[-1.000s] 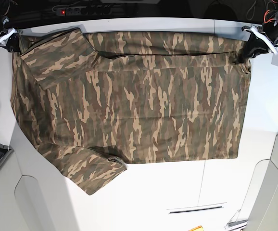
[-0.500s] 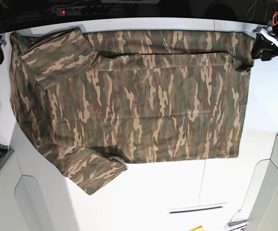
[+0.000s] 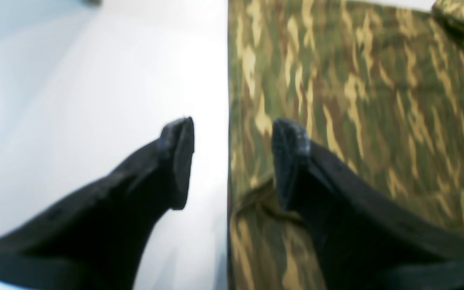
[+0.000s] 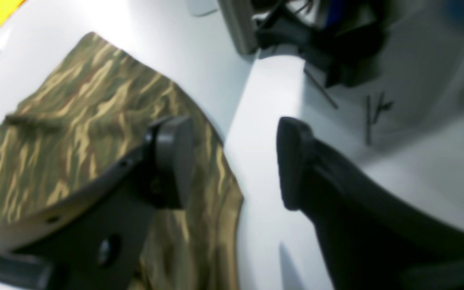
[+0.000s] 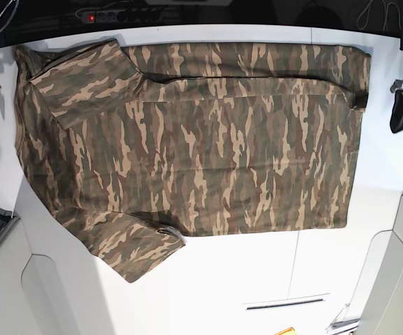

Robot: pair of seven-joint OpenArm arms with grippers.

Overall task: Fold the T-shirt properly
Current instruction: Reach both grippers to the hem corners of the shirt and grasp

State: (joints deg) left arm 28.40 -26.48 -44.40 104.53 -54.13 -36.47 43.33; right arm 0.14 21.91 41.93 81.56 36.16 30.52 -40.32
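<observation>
- The camouflage T-shirt [image 5: 194, 136] lies spread flat across the far half of the white bench [image 5: 257, 279], one long edge folded in along the far side, both sleeves at one end.
- Left gripper [image 3: 232, 161] hangs beside the shirt's bottom hem, jaws spread, pinching nothing.
- Right gripper [image 4: 232, 161] hangs beside the collar-end edge, jaws likewise spread and empty.
- Risk: the folded strip looks loose; a snagged hem or uneven pull on the next grasp could drag it open or skew the shirt.
- The near sleeve [image 5: 128, 244] sticks out and may bunch.
</observation>
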